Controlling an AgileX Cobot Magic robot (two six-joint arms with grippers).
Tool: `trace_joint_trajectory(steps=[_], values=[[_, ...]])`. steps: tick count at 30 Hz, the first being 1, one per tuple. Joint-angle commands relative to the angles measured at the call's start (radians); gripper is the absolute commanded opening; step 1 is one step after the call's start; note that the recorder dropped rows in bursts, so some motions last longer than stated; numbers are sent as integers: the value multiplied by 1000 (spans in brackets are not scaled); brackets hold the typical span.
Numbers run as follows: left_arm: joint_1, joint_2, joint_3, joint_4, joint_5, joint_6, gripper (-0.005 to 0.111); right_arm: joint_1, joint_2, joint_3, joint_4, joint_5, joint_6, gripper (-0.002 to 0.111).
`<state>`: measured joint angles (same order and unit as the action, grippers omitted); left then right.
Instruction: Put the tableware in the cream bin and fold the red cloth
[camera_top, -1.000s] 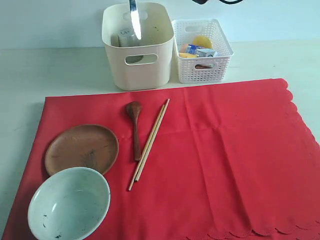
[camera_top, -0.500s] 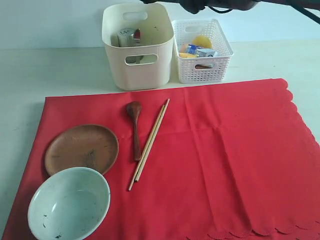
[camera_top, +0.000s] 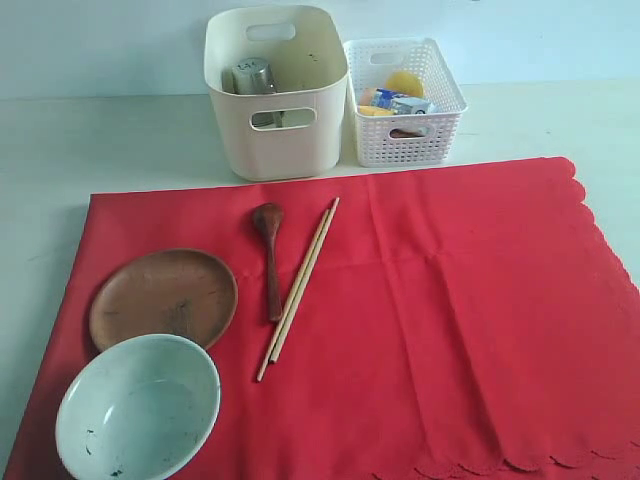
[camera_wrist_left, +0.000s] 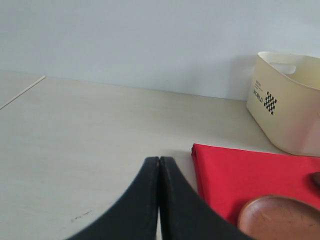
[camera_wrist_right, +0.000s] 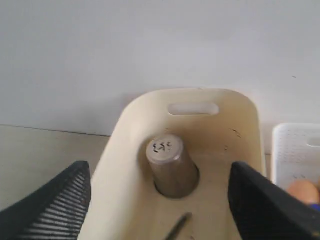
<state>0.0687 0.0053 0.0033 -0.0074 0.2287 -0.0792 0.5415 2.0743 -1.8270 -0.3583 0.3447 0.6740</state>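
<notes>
Black right hand (camera_wrist_right: 159, 169) spread wide above cream bin (camera_wrist_right: 242, 125); left hand (camera_wrist_left: 159, 163) closed.

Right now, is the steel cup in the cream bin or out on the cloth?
In. The cup sits on the floor of the bin, walls all around it.
</notes>
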Motion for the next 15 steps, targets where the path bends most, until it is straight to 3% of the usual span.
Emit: trace_joint_trajectory(steps=[1, 3, 6, 8, 15], values=[[0, -5, -3, -6, -12, 0, 2, -1, -63, -7, 2, 237, -143, 62], [0, -5, -3, -6, -12, 0, 2, -1, -90, -4, 9, 333, -198, 49], [0, -5, -3, -6, -12, 0, 2, -1, -121, -4, 50, 429, -301, 15], [0, -5, -3, -6, -12, 0, 2, -1, -135, -4, 102, 461, -352, 0], [0, -5, -3, -6, -12, 0, 2, 6, -156, -4, 298, 508, -533, 0]])
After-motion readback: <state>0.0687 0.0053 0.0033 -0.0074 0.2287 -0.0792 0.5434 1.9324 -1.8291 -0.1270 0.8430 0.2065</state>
